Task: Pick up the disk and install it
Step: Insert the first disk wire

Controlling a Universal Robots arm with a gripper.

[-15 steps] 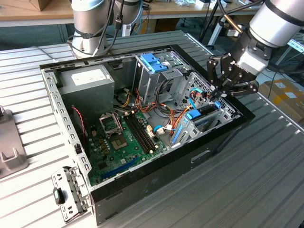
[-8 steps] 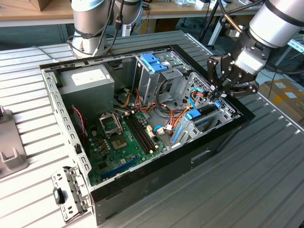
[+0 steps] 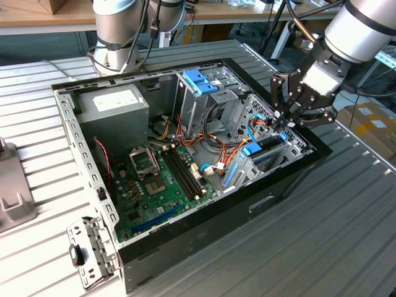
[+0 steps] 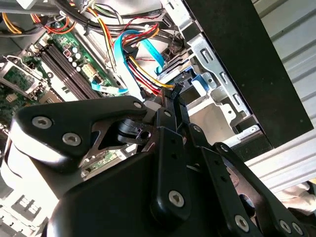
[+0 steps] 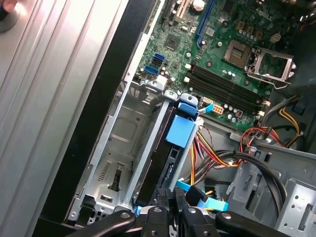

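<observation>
Exterior view showed the black tool (image 3: 286, 119) closed on the upright thin dark disk with light blue carrier (image 5: 168, 158) in the metal bay (image 5: 113, 148); pressing straight down seemed wise.

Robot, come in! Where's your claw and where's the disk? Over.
Gripper down at the drive bay, fingers together. Disk standing on edge in the bay, gripper at its end. Cables crowd beside it.
</observation>
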